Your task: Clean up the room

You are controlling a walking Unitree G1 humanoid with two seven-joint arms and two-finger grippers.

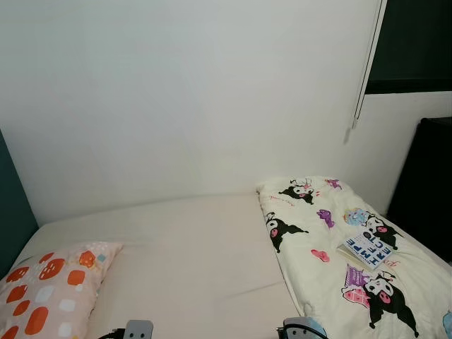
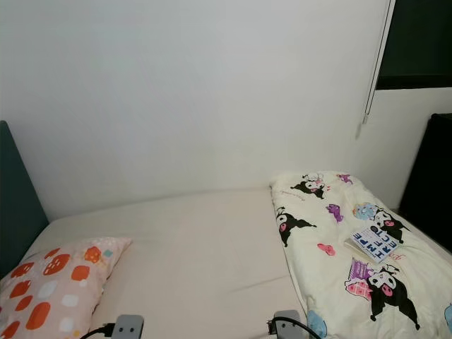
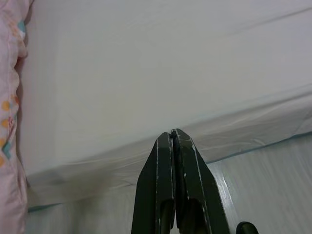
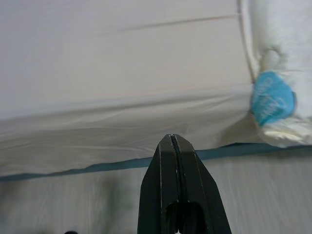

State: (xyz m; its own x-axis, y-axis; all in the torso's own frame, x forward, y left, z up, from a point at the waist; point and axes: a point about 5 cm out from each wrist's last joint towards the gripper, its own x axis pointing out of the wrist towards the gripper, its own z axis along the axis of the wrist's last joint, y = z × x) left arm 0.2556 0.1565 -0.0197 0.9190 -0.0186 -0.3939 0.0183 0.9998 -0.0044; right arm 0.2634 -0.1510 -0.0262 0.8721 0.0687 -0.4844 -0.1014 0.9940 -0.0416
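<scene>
With both end effectors, left (image 3: 173, 134) and right (image 4: 171, 138), closed empty, tugging the quilt (image 1: 332, 254) could tip the book (image 1: 366, 248) off the bed (image 1: 198, 247).

Left claw (image 3: 173, 134): both black fingers pressed flat together, tips meeting, nothing between them. Right claw (image 4: 171, 138): same pose, fingers closed tip to tip, nothing gripped. Head views: the silver wrists of both arms sit low at the frame's bottom edge, left wrist (image 1: 138, 330), right wrist (image 1: 302, 328).
</scene>
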